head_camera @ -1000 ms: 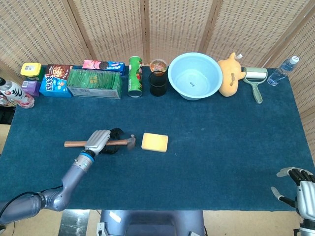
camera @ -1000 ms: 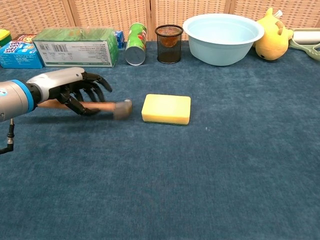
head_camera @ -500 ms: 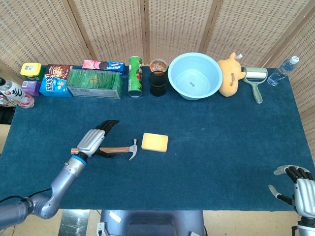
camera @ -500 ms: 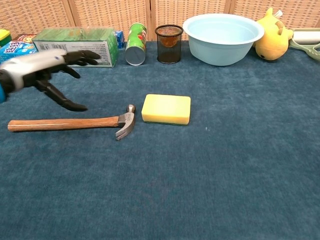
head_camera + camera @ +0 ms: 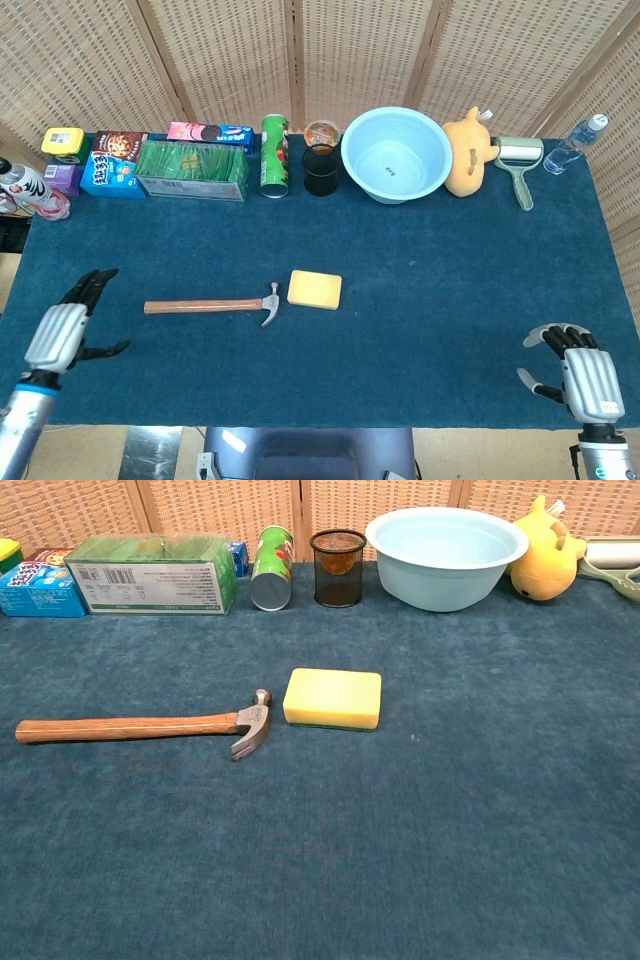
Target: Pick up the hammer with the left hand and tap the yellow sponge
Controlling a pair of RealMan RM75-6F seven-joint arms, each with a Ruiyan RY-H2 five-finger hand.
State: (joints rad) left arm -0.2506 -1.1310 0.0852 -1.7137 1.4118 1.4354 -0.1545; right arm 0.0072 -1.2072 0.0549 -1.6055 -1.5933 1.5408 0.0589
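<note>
The hammer [image 5: 213, 305] [image 5: 140, 726] lies flat on the blue cloth, wooden handle pointing left, metal head just left of the yellow sponge [image 5: 315, 289] [image 5: 333, 697]. Nothing holds it. My left hand [image 5: 64, 331] is far off at the table's front left edge, fingers spread, holding nothing. My right hand [image 5: 575, 370] sits at the front right corner, fingers apart and holding nothing. Neither hand appears in the chest view.
Along the back edge stand a green box [image 5: 192, 170], a green can [image 5: 274, 155], a black mesh cup [image 5: 322, 168], a light blue bowl [image 5: 396, 154], a yellow plush toy [image 5: 468, 152] and a lint roller [image 5: 519, 160]. Snack boxes [image 5: 110, 160] fill the back left.
My left hand let go of the hammer and drew back to the front left edge. The hammer now lies still beside the sponge. My right hand edged slightly inward.
</note>
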